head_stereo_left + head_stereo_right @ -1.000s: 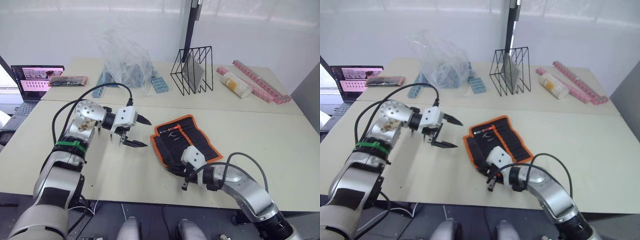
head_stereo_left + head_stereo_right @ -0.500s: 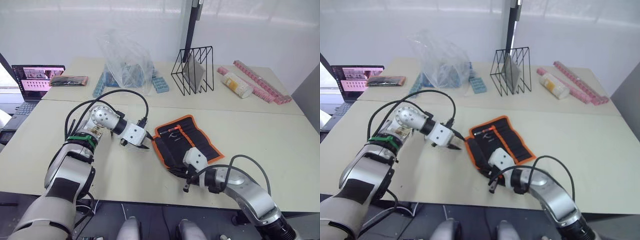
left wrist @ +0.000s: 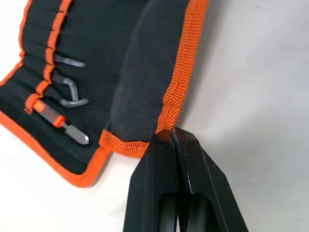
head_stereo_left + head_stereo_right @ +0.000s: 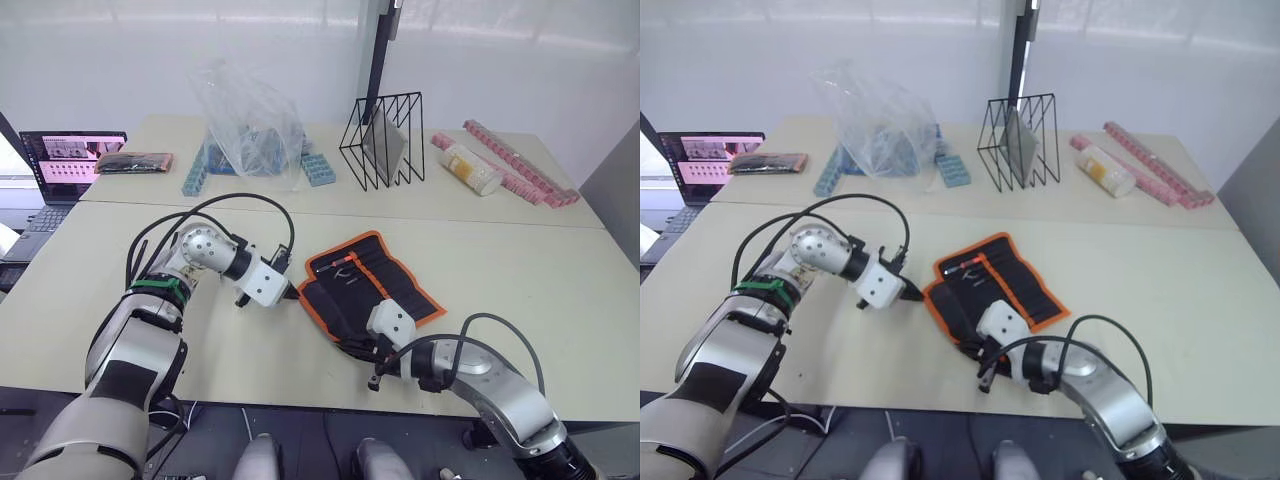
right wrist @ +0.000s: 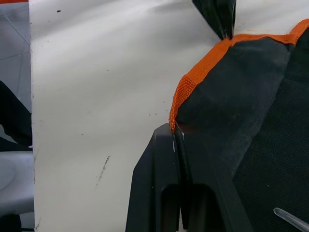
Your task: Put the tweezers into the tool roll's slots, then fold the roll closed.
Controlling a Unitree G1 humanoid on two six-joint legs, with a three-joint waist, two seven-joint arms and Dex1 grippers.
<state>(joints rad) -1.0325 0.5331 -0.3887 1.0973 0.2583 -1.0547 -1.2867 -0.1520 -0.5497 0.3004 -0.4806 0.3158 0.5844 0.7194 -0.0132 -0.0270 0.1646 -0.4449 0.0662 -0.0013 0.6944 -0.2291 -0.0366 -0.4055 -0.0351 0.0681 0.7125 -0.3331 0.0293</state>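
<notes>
Tool roll (image 4: pixel 368 286): black fabric pouch, orange woven trim, lying open on the beige tabletop (image 4: pixel 520 270) with its near flap partly folded over. Soft, limp, light; likely to sag and slide unless taken by the stiffer trim. Left claw (image 3: pixel 170 137), fingers pressed together, pinches the trim at the roll's left edge. Right claw (image 5: pixel 175 133), likewise closed, appears to nip the trim at the near corner. Silver-tipped tools (image 3: pixel 67 92) sit in the slots (image 3: pixel 50 58).
</notes>
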